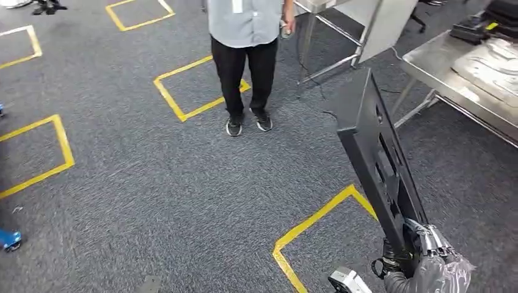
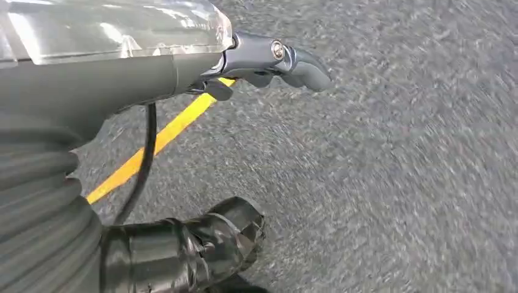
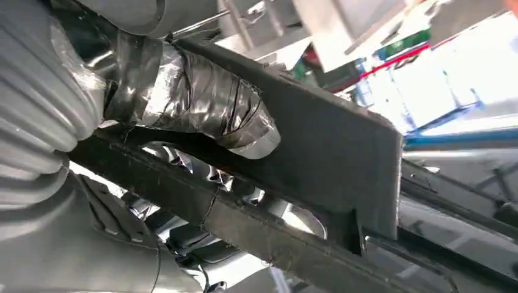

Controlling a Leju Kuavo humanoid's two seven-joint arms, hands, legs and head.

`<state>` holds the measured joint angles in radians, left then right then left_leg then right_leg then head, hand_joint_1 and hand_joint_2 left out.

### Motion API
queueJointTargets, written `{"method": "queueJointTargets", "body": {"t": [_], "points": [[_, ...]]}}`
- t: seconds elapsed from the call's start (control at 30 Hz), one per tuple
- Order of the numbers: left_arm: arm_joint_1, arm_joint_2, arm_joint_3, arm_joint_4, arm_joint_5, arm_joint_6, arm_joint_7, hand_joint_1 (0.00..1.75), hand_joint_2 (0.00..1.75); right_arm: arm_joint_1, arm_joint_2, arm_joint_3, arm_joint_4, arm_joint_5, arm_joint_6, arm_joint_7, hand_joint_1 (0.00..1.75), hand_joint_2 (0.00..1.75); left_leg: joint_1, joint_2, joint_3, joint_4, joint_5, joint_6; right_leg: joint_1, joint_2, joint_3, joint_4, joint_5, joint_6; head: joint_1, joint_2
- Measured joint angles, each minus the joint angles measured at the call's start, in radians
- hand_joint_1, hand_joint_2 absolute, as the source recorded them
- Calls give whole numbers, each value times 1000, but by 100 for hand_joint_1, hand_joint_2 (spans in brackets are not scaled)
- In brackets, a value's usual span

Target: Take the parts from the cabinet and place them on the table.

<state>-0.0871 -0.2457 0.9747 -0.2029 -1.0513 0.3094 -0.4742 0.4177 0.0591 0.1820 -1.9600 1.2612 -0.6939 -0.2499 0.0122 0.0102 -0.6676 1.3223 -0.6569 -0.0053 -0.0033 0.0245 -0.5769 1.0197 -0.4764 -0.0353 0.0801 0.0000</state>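
The grey carpet floor takes up most of the head view, marked with yellow tape squares. At the upper right stands a metal bench on thin legs, with pale moulded parts lying on its top and a dark item at its far corner. A second steel-legged frame with a grey panel stands just beyond it. A person in a grey shirt, black trousers and dark shoes stands on the carpet ahead of the robot, feet at the corner of one tape square.

The part is a long black plastic panel with slots along it. It rises steeply from the lower right of the head view and leans to the left, away from the bench, its upper end near the bench edge without touching it. It is off the floor and not on the bench.

The right hand grips the lower end of the panel. In the right wrist view its tape-wrapped thumb presses across the flat face of the panel, with darker fingers curled under the edge.

The left hand hangs over the carpet near a yellow tape line. Its taped thumb and the grey fingers are apart, with nothing between them.
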Motion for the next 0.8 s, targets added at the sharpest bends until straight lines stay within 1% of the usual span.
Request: {"method": "queueJointTargets", "body": {"t": [0.03,0.07,0.1,0.13,0.17,0.2,0.23,0.27,0.3,0.33,0.37,0.4,0.43,0.47,0.5,0.53,0.57,0.6,0.63,0.67,0.7,0.73,0.77,0.8], "points": [[1,0,0,0,0,0,0,0,175,1,0,0,0,0,0,0,175,175,1,0,5,-26,33,-1,-1,15,1,3,-2,2,0,0],[0,1,0,0,0,0,0,0,175,1,0,0,0,0,0,0,175,175,2,-2,27,-87,79,0,-2,29,1,8,-5,5,0,0],[-1,1,0,0,0,0,0,0,175,1,0,0,0,0,0,0,175,175,4,-14,67,-183,135,0,-4,44,2,14,-9,10,0,0],[-1,2,0,0,0,0,0,0,175,1,0,0,0,0,0,0,175,175,8,-46,95,-258,158,1,-5,53,-1,24,-15,15,0,0],[0,2,0,0,0,0,0,0,175,0,0,0,0,0,0,0,175,175,9,-88,101,-269,137,1,0,60,-9,34,-19,22,0,0],[-3,2,0,0,0,0,0,0,175,1,1,0,0,0,0,0,175,175,9,-77,102,-268,142,9,0,71,-15,37,-18,26,1,0],[-4,2,0,0,0,-1,0,0,175,3,1,0,0,0,-1,0,175,175,3,-69,102,-269,143,13,-4,75,-17,35,-16,32,0,0],[-3,2,0,0,0,-1,0,0,175,3,1,0,0,0,-1,0,175,175,0,-62,102,-269,145,20,-7,85,-18,30,-12,39,0,0],[-3,1,0,0,0,-1,0,0,175,4,1,0,0,0,-1,0,175,175,7,-52,104,-277,150,27,-6,93,-20,30,-11,43,0,0],[-4,0,0,0,0,-1,0,0,175,7,1,0,0,0,-1,0,175,175,10,-39,107,-283,154,34,-6,62,-20,39,-17,46,1,0],[-4,1,0,0,0,-2,-1,0,175,5,1,-1,0,0,-2,0,175,175,10,-32,109,-287,155,38,-2,17,-33,71,-41,53,3,0],[-3,1,0,0,0,-5,-2,0,175,2,1,-1,0,0,-2,0,175,175,8,-20,109,-288,155,42,-4,-3,-63,131,-77,58,2,0],[-2,1,0,0,0,-9,-2,0,175,1,1,-1,0,-2,-2,0,175,175,7,-8,108,-288,154,43,-6,-12,-102,211,-116,61,3,0],[0,1,0,0,0,-10,-2,0,175,2,1,-1,0,-2,-2,0,175,175,7,6,108,-288,152,45,-9,-15,-139,284,-143,64,2,0],[0,1,0,0,0,-11,-3,0,175,3,1,-1,1,-3,-1,0,175,175,7,18,109,-287,151,44,-11,-15,-160,324,-147,66,2,0],[-1,1,0,0,0,-13,-3,0,175,3,1,-1,2,-3,-1,0,175,175,7,29,111,-287,149,43,-12,-17,-155,312,-126,67,3,0],[-2,1,0,0,0,-14,-4,0,175,3,1,-1,2,-3,-1,0,175,175,7,41,115,-287,146,43,-12,-21,-124,249,-85,65,2,0],[-2,1,0,0,0,-14,-5,0,175,3,1,-1,1,-4,-1,0,175,175,7,51,120,-288,142,41,-11,-30,-79,164,-40,60,3,0],[-3,1,0,0,0,-14,-5,0,175,3,1,-1,1,-3,-1,0,175,175,6,59,126,-288,139,38,-6,-57,-27,68,1,51,2,0],[-3,0,0,0,0,-15,-5,0,175,1,1,-1,1,-4,-1,0,175,175,6,66,128,-290,137,36,6,-113,-5,24,-14,41,2,0],[-4,0,0,0,0,-15,-5,0,175,1,1,-1,1,-4,-1,0,175,175,0,73,130,-288,134,30,13,-109,-7,17,-10,36,3,0],[-5,0,1,0,0,-15,-5,0,175,1,1,-1,1,-4,-2,0,175,175,1,81,131,-291,134,24,15,-94,-10,20,-10,33,2,0],[-5,-1,1,0,0,-16,-5,0,175,1,1,-1,1,-4,-2,0,175,175,1,93,135,-295,134,20,16,-85,-14,20,-10,31,3,0],[-6,-2,1,0,0,-16,-5,0,175,4,1,-1,0,-4,-2,0,175,175,0,103,142,-302,135,14,16,-72,-14,14,-8,26,2,0]]}}
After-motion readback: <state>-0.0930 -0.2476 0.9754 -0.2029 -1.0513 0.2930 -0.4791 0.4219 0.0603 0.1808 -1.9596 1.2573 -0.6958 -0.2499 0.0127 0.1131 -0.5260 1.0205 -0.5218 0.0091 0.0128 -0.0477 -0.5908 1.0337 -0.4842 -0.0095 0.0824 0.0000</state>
